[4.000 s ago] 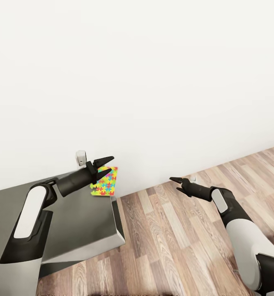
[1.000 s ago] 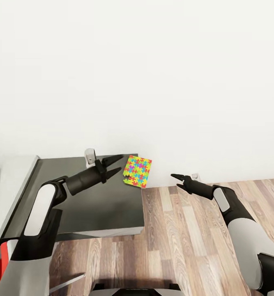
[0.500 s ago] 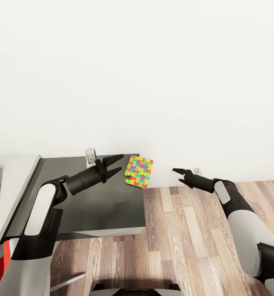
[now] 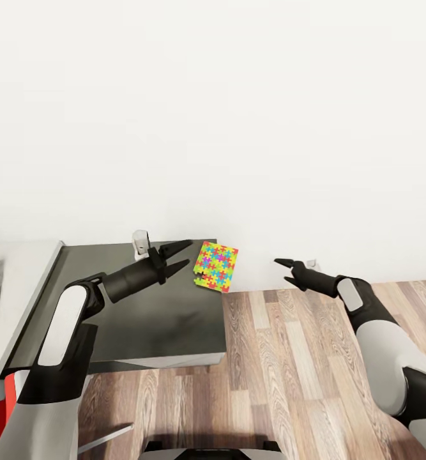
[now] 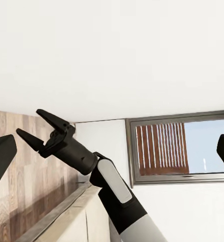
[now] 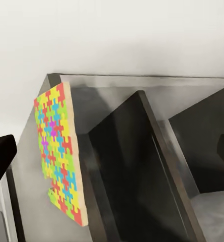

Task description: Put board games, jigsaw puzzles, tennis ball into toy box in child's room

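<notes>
Your left gripper point(image 4: 179, 254) is spread open and empty; the jigsaw puzzle point(image 4: 216, 266) lies flat just beyond its fingertips, apart. Your right gripper point(image 4: 287, 268), open too, hangs well away.

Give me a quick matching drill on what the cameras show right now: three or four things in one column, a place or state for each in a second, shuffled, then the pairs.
Things:
1. jigsaw puzzle
2. left gripper
3. right gripper
4. table

Places or states:
A. open, out over the wood floor near the wall
B. grey, dark inside, sitting under the left arm
C. lying flat at the table's far right corner
D. open, empty, close beside the coloured sheet

Pairs: 1-C, 2-D, 3-A, 4-B
</notes>
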